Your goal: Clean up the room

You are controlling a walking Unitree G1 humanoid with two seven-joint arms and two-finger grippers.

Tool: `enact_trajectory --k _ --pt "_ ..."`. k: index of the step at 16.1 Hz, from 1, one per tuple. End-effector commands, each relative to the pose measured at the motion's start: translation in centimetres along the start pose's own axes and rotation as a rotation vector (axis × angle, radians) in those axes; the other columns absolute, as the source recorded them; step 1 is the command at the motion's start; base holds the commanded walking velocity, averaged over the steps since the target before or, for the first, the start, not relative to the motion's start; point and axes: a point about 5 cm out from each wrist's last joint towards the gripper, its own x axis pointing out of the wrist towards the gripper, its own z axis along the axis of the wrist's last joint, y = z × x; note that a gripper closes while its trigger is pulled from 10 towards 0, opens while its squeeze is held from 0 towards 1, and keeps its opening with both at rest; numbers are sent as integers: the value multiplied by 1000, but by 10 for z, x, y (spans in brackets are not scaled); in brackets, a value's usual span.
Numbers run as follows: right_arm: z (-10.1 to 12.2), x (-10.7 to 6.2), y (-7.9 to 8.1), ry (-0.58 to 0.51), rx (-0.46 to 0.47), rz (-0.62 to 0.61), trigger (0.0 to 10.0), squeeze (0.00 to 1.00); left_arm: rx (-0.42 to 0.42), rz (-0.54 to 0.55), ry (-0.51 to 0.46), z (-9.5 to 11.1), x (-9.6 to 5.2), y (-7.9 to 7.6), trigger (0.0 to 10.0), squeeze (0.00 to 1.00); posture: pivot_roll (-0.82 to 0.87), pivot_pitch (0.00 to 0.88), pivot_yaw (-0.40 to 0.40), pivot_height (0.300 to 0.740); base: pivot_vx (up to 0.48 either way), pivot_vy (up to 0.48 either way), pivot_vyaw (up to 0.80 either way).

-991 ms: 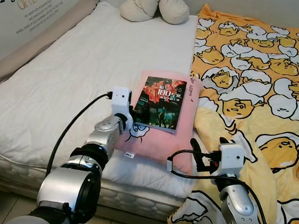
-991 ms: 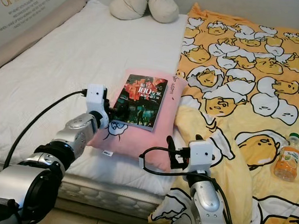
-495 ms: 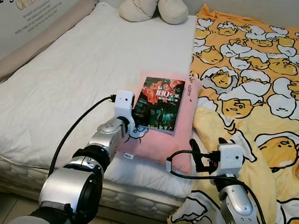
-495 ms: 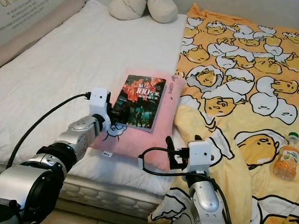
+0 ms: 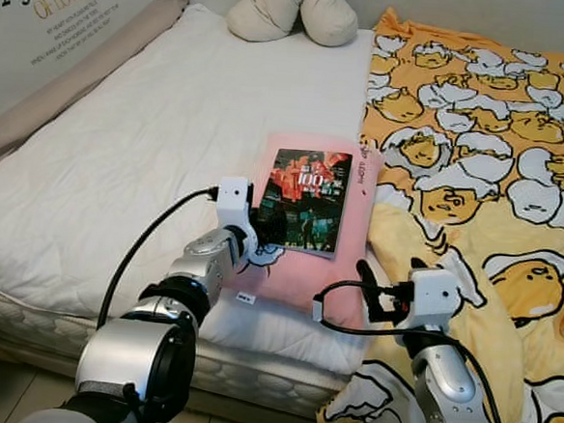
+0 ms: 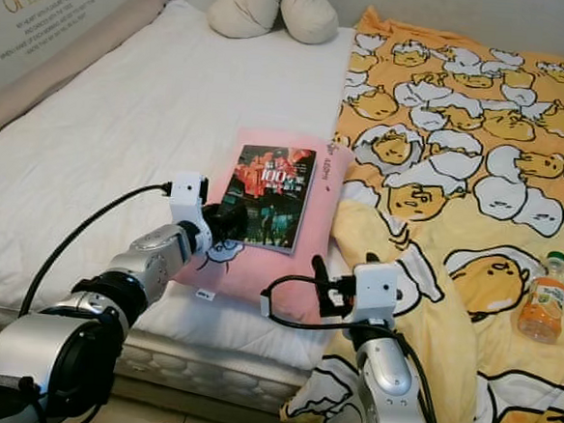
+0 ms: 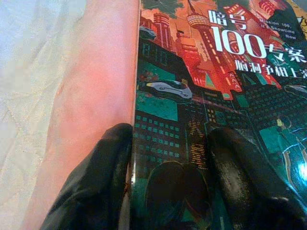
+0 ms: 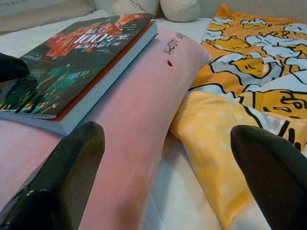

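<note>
Jaws of the left gripper (image 7: 168, 182) are standing spread at the near corner of the book (image 5: 305, 200): in the left wrist view one black finger (image 7: 93, 184) is lying on the pink pillow (image 5: 301, 281) just off the book's spine edge, the other is pressing on the cover. Nothing is being pinched between them.

Jaws of the right gripper (image 8: 163, 177) are spread wide, hovering low at the pillow's near right corner, centre-bottom of the head views. In the right wrist view one finger is sitting over the pink fabric, the other over the yellow blanket (image 5: 479, 158); neither is touching anything that can be made out.

Book: dark cover with red and teal city artwork and "100" in white. It is lying flat on the pink pillow, centre of the frame, slightly tilted.

Pillow is resting on the white mattress (image 5: 152, 135), its right edge touching the yellow egg-character blanket that is covering the right half of the bed.

A juice bottle (image 6: 544, 309) with orange contents is lying on the blanket at the right edge, well apart from both grippers.

Two beige cushions (image 5: 291, 9) are sitting at the top centre, at the bed's head.
</note>
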Motion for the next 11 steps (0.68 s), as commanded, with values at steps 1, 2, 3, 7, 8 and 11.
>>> enact_trajectory --k 1,2,3,7,8,11 --pt "-2 2 0 14 10 2 10000 0 5 -7 38 -6 0 0 0 0 -155 0 67 740 0 0 0" --pt "-2 2 0 14 10 2 10000 0 7 -15 39 -6 0 0 0 0 -154 0 66 740 0 0 0" --pt "-2 3 0 15 10 2 10000 0 4 -16 39 -5 -1 0 0 0 -154 0 68 740 0 0 0" --pt "-2 4 0 13 12 -5 10000 0 -32 -23 8 -1 -1 2 0 0 -152 0 71 740 0 0 0" --pt "-2 5 0 12 14 -5 10000 0 -52 -34 -43 9 -1 3 0 0 -151 0 72 740 0 0 0" --pt "-3 4 1 12 15 -5 10000 0 -66 -51 -109 27 -2 8 0 0 -146 0 72 740 0 0 0"
